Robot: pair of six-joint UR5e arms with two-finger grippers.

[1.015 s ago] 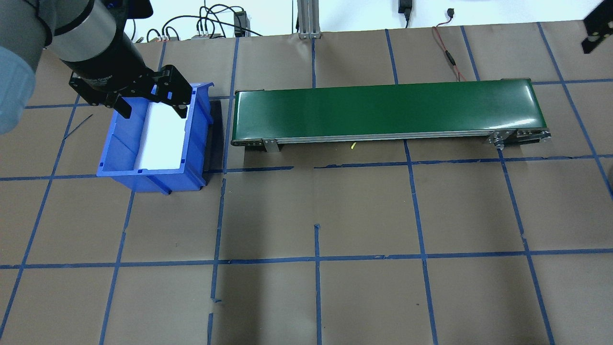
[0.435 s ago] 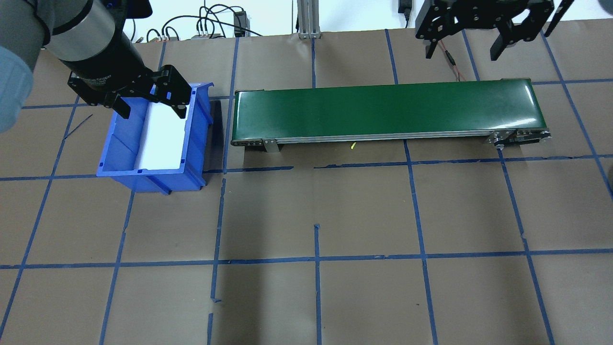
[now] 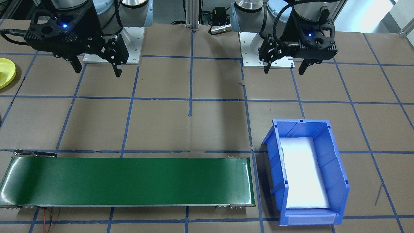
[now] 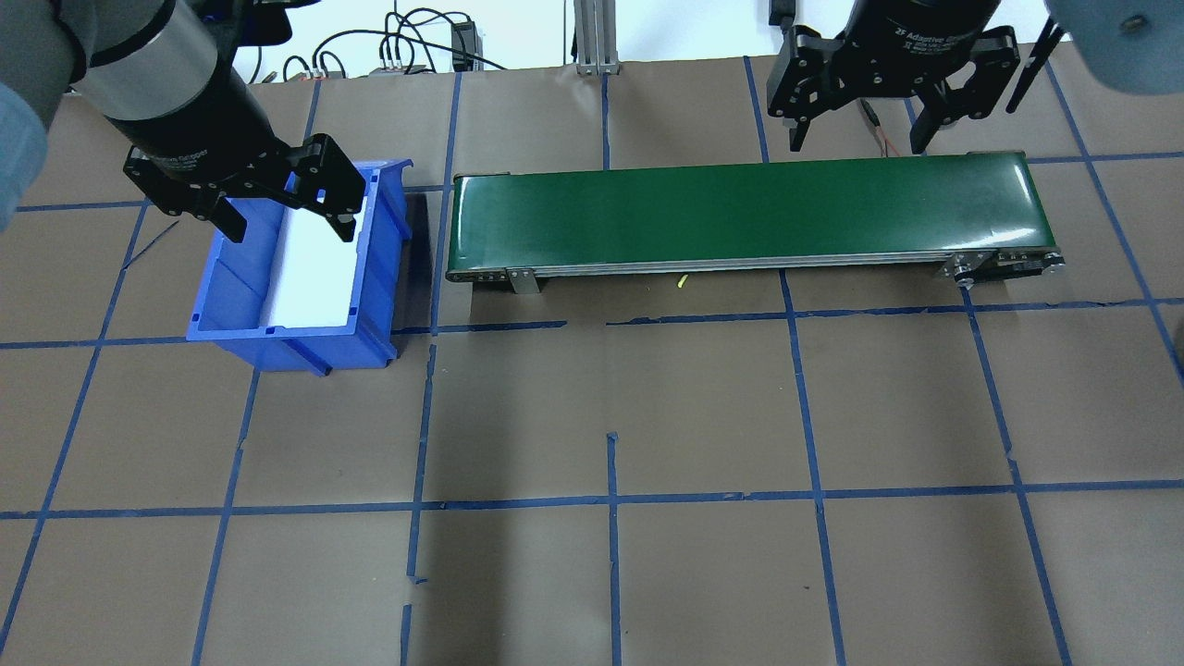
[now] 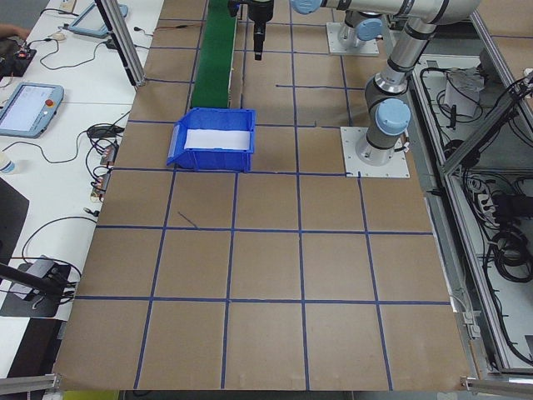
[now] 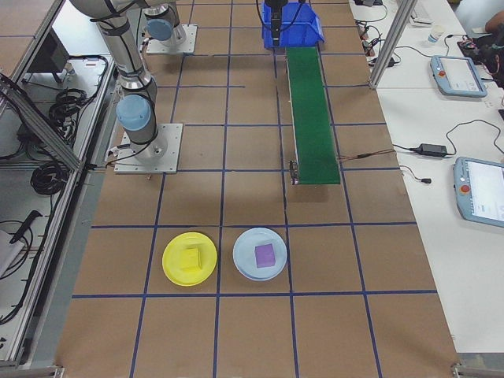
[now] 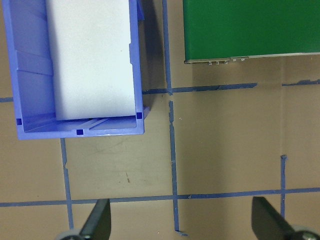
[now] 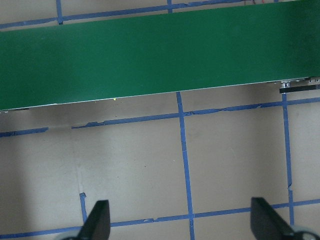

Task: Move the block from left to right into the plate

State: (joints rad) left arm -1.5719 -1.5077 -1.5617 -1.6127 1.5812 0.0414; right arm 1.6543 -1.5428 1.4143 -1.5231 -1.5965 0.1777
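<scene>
The yellow plate (image 6: 175, 272) lies on the table far beyond the belt's right end, with a yellow block (image 6: 190, 257) on it; its edge also shows as the plate (image 3: 5, 72). My left gripper (image 4: 289, 228) hangs open above bare table beside the blue bin (image 4: 296, 348), which holds only a white pad. It is the right-hand gripper in the front view, and its fingers (image 7: 97, 224) are spread with nothing between them. My right gripper (image 4: 856, 144) is open and empty above bare table on my side of the green belt (image 4: 740, 213), and appears as the left-hand gripper from the front.
A light-blue plate (image 6: 246, 266) with a purple block (image 6: 264, 254) sits beside the yellow one. The green belt (image 3: 129, 181) runs from the bin (image 3: 276, 168) toward the plates' side. Blue tape lines grid the brown table. Cables and tablets lie past the table's far edge.
My right gripper has come into the overhead view from the top right and moved left and lower, over bare table beside the belt. The left gripper shifted slightly beside the bin.
</scene>
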